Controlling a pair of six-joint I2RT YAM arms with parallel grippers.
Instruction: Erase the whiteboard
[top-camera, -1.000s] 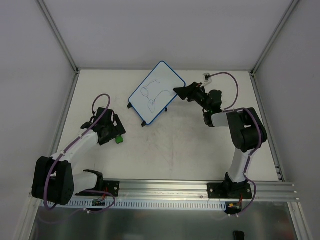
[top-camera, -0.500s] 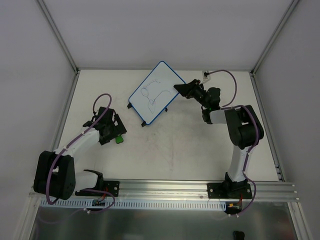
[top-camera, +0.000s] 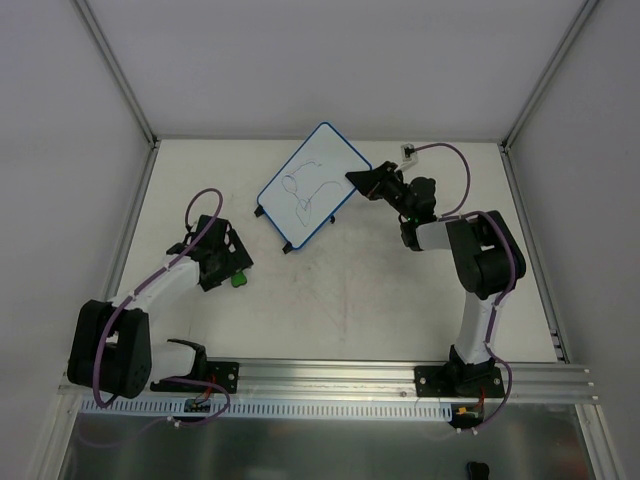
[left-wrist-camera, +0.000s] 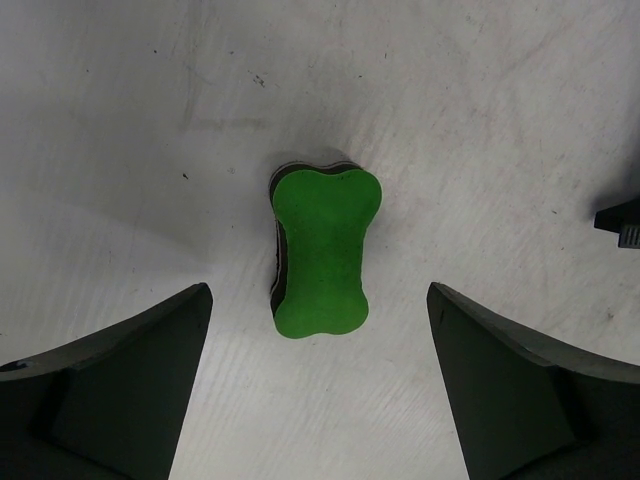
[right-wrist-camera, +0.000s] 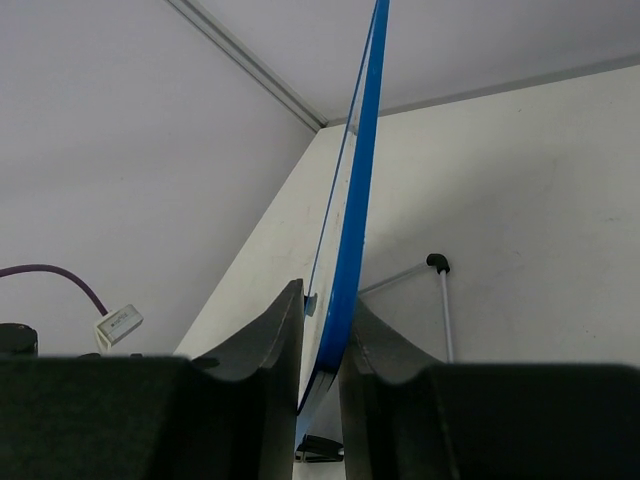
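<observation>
Spreading across the middle of the overhead view, the flat off-white desk (top-camera: 350, 290) looks matte and faintly scuffed. Toward its upper middle sits the small white rectangular whiteboard (top-camera: 312, 183), with rounded corners and a thin blue rim, turned diagonally and bearing thin looping pen lines. Its glossy face has not been wiped.

The black two-fingered right end effector (top-camera: 360, 180) reaches to the board's right edge. In the wrist view its fingers pinch the blue rim (right-wrist-camera: 350, 230) from both sides, probably to keep the light board from sliding under a wiping stroke.

At middle left, the left end effector (top-camera: 228, 265) hangs spread wide and holds nothing. It straddles the small green bone-shaped eraser (left-wrist-camera: 322, 250), a soft block with a dark underlayer lying flat on the desk between the fingers and touching neither. That spacing suggests a grasp being lined up.
</observation>
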